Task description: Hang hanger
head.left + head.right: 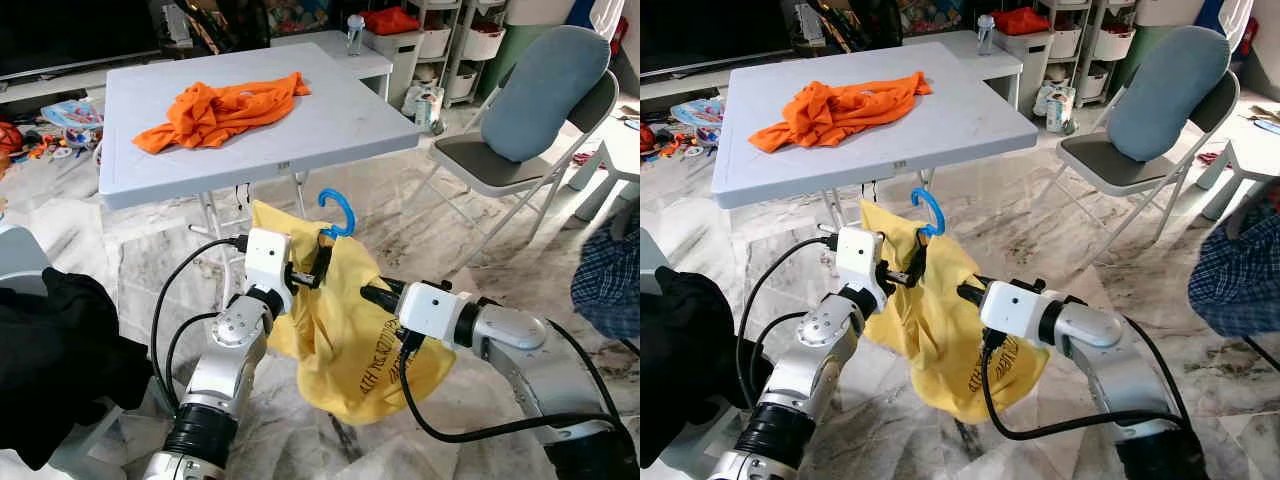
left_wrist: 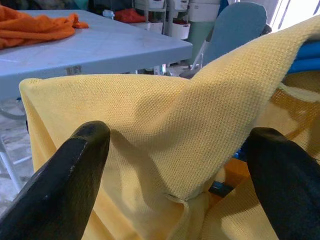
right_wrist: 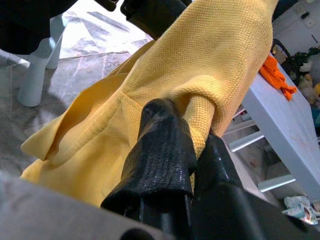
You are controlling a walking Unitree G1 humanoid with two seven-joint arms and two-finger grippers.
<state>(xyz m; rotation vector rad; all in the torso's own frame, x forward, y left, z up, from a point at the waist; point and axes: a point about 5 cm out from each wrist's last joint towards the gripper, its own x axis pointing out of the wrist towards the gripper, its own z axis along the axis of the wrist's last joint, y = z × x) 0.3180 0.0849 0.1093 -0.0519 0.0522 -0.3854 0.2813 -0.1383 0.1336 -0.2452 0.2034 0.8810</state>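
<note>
The right gripper holds a yellow shirt [image 1: 345, 340] in the air in front of the robot, before a grey tabletop [image 1: 330, 120] that carries an orange garment [image 1: 220, 108]. In the left eye view the left gripper [image 1: 318, 270] reaches to the shirt's top, just under the blue hanger [image 1: 338, 212] whose hook sticks up out of the cloth, while the right gripper [image 1: 372, 293] meets the shirt a little lower on the other side. A folding chair [image 1: 520, 150] with a blue cushion [image 1: 555, 90] stands to the right on the marble floor [image 1: 440, 240], and a black cloth [image 1: 55, 370] lies at the near left. In the left wrist view the fingers [image 2: 75, 175] are spread wide, with a fold of yellow cloth lying between them and a strip of blue hanger at the edge. In the right wrist view the fingers [image 3: 162, 150] are pressed together, pinching a fold of the shirt, with the tabletop's corner beyond.
</note>
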